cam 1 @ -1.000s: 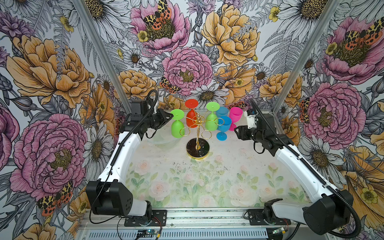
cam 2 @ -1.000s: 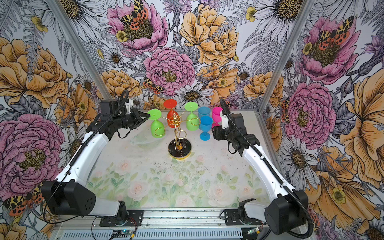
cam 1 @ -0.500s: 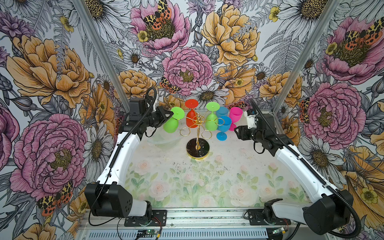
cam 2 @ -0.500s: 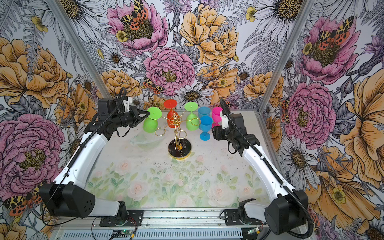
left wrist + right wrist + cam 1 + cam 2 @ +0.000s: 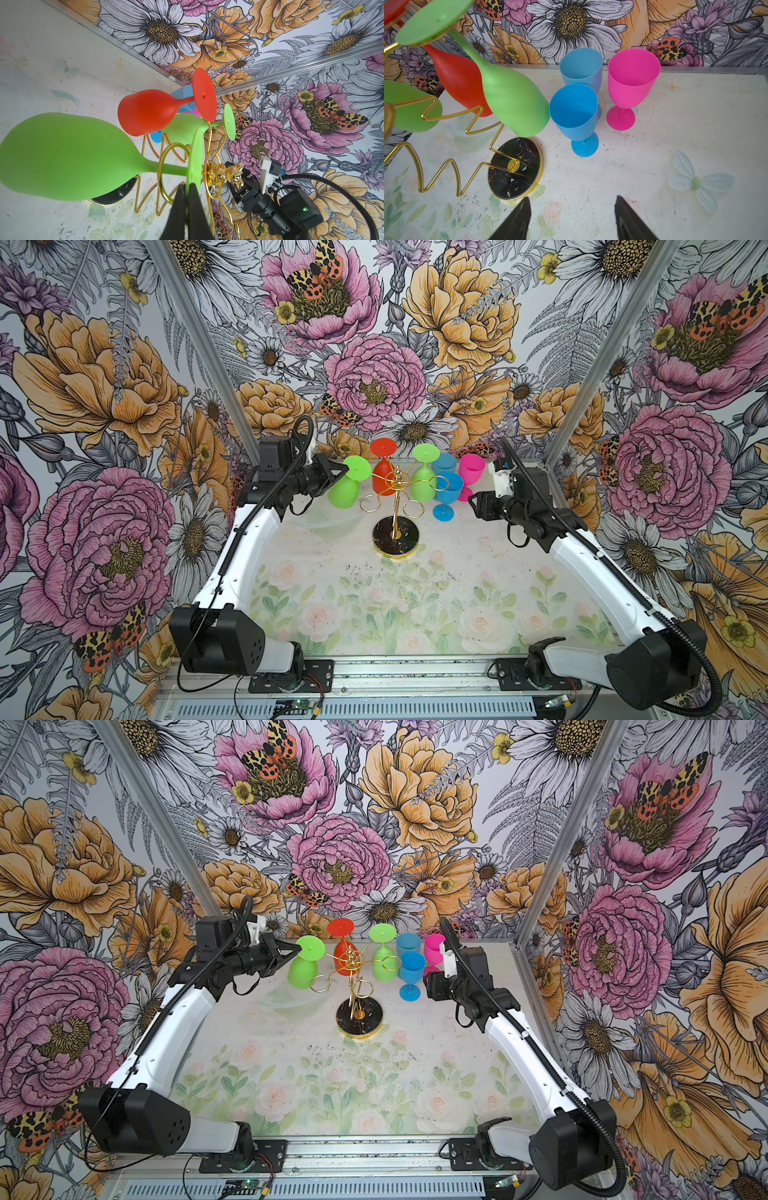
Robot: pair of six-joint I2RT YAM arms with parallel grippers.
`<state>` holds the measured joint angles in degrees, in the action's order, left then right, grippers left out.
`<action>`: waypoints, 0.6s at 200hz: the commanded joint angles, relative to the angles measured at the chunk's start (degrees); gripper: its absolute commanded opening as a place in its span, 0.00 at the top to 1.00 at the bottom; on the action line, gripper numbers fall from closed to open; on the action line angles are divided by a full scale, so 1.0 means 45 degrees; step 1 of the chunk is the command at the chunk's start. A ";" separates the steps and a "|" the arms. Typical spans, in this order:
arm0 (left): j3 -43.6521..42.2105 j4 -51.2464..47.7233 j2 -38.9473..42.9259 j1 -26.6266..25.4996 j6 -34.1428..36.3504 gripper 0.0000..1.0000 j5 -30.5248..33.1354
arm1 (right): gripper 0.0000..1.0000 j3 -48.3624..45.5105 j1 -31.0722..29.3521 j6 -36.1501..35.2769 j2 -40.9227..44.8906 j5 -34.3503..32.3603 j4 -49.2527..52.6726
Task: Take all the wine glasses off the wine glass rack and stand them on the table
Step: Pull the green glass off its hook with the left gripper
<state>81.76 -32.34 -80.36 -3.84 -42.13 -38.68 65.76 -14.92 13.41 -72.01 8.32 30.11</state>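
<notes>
Lettering on the black housing [image 5: 272, 456] behind the left claw [image 5: 187, 188] is showing only as a pale smear, too small to read. That claw is pinching shut on the round foot of the green wine glass [image 5: 62, 155], which is sitting edge-on between the black fingers [image 5: 178, 207]. The glass is hanging tilted, with its bowl below the fingertips.

Just beyond those fingertips the wine glass rack [image 5: 395, 506] is standing on its black marbled base [image 5: 395, 536]. In the left wrist view one gold loop is crossing the held stem, and whether the stem is sitting inside that loop or clear of it is proving impossible to tell. A red glass [image 5: 145, 112] and a second green glass [image 5: 423, 485] are hanging upside down from arms farther from the claw.

The right claw [image 5: 573, 198] is hovering with its fingers spread wide, gripping nothing. Ahead of it two blue glasses [image 5: 574, 112] and a pink glass [image 5: 632, 83] are standing upright on the table [image 5: 675, 124], the rear blue one half hidden. Under the left claw a clear dish [image 5: 328, 522] is barely showing.
</notes>
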 commanded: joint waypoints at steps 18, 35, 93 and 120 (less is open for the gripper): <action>0.0309 0.0108 0.0281 0.0092 -0.0338 1.00 -0.0817 | 0.35 -0.0081 0.0041 -0.0021 0.0285 0.0183 -0.0350; 0.0326 0.0252 0.0203 0.0099 -0.0471 1.00 -0.1039 | 0.35 -0.0100 0.0039 -0.0024 0.0300 0.0169 -0.0353; 0.0459 0.0245 -0.0001 -0.0071 -0.0511 1.00 -0.1301 | 0.35 -0.0179 0.0047 -0.0055 0.0411 0.0105 -0.0354; 0.0654 0.0235 -0.0261 -0.0254 -0.0579 1.00 -0.1593 | 0.35 -0.0236 0.0044 -0.0055 0.0447 0.0087 -0.0361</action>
<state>81.91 -32.32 -80.49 -4.16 -43.77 -43.03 65.08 -14.92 13.41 -71.99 8.47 29.91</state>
